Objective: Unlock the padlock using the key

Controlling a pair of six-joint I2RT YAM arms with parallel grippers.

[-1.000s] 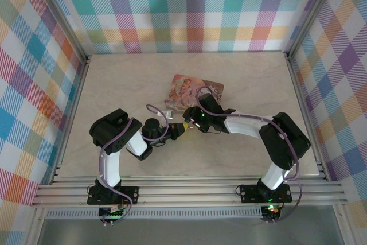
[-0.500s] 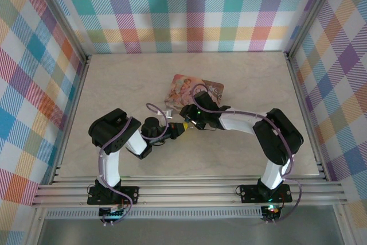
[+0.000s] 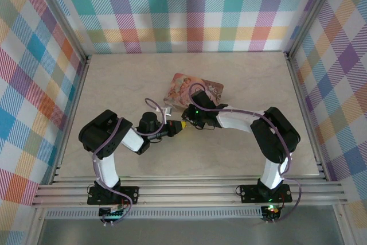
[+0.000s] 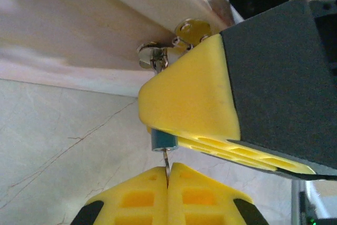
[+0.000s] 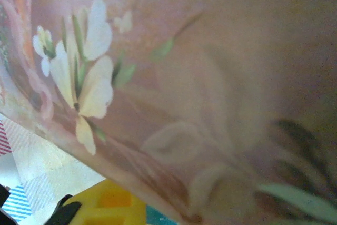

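Where the counter (image 3: 114, 90) comes nearest to the two arms, the left arm bends in from the near left and reaches toward the middle. From above, its tip sits right up against the tip of the right arm, just near of the tin box (image 3: 192, 89). The left claw (image 4: 167, 175) is squeezed tight. Its two yellow pads (image 4: 137, 204) press flat together, and the thin dark key (image 4: 166, 160) is pinched between them. The key sticks straight out toward the right claw. Its end goes into the bottom of the padlock (image 4: 161, 140), a tiny grey-blue lump just past the pads. The padlock sits at the very tip of the right claw (image 4: 160, 130). That claw comes in from the right, and its two yellow fingers (image 4: 189, 98) lie close together. The little lock peeks out from between them, so it looks held there. Just beyond the right claw, some small shiny metal bits (image 4: 151, 55) sit at the side of the tin box. The right wrist camera is very close to the pink box lid, where painted white flowers (image 5: 84, 77) show, a bit blurry. A yellow finger shows at the bottom edge. Far behind it all stand the bright checked walls (image 3: 189, 10).
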